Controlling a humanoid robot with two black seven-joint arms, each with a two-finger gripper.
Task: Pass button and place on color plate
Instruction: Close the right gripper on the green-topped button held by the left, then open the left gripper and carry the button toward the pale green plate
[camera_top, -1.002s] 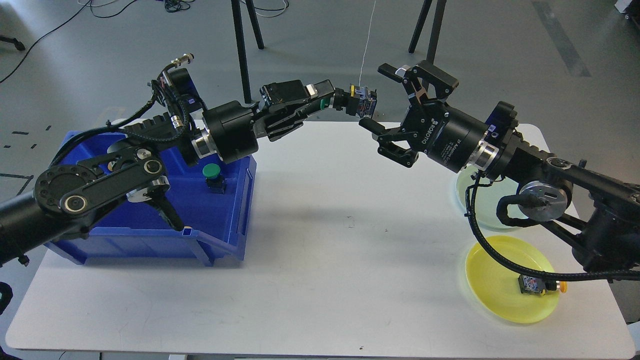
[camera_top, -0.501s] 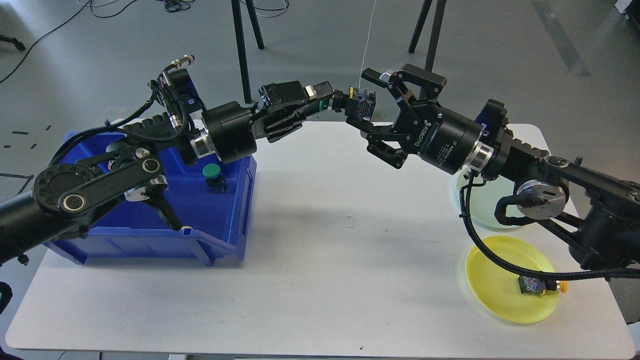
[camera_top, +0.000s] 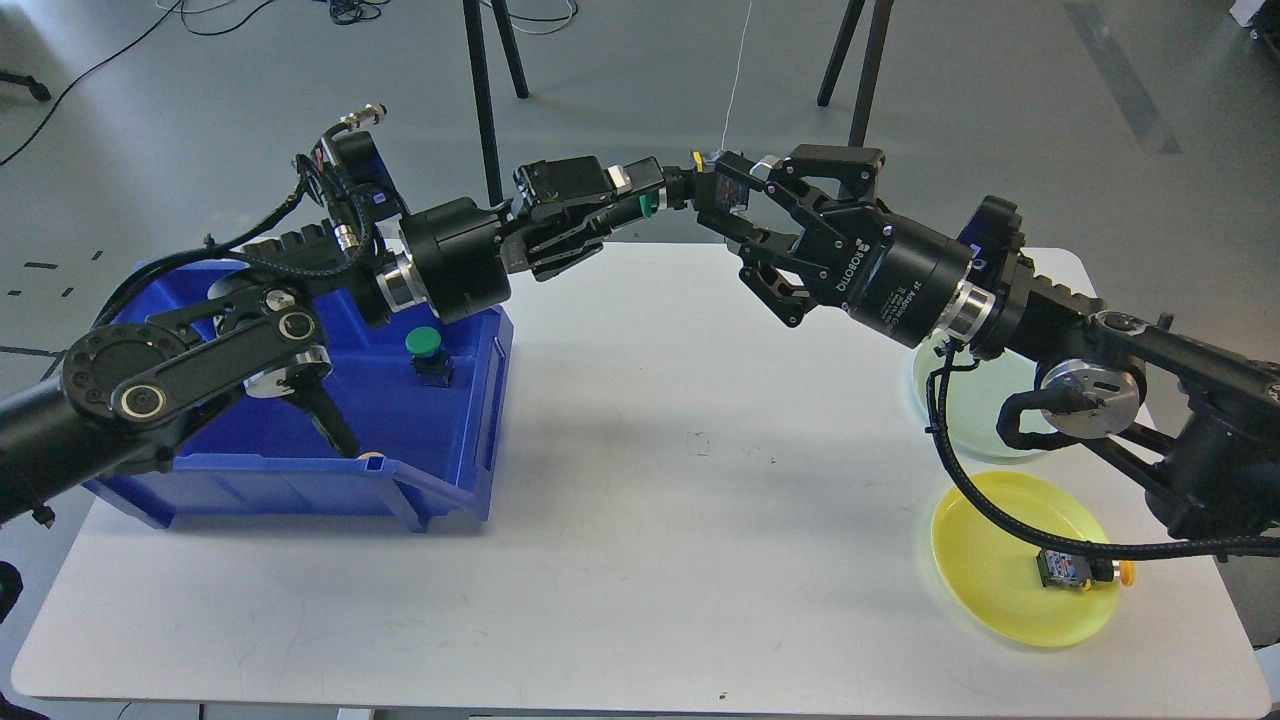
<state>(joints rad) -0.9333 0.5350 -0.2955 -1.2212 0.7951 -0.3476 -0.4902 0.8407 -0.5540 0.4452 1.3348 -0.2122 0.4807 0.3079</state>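
**Two Arms Meet Over the Bench With a Button Between Them**

A white bench fills the lower part of the head view, with grey floor and dark stand legs behind it. At nine o'clock on the bench sits a blue bin holding a green-capped button that stands upright near the bin's right wall. The left arm rises across the bin toward twelve o'clock; the right arm comes in from three o'clock and reaches up to meet it.

At three o'clock a pale green plate lies partly hidden under the right arm. Just below it, toward four o'clock, a yellow plate carries a small yellow-capped button lying on its side near the plate's right rim.

High at twelve o'clock, clear above the bench, the left gripper has its jaws pinching the green end of the carried button, which points toward the right arm. The right gripper has its jaws nearly closed at the button's far end; whether either one touches it cannot be told from this view.
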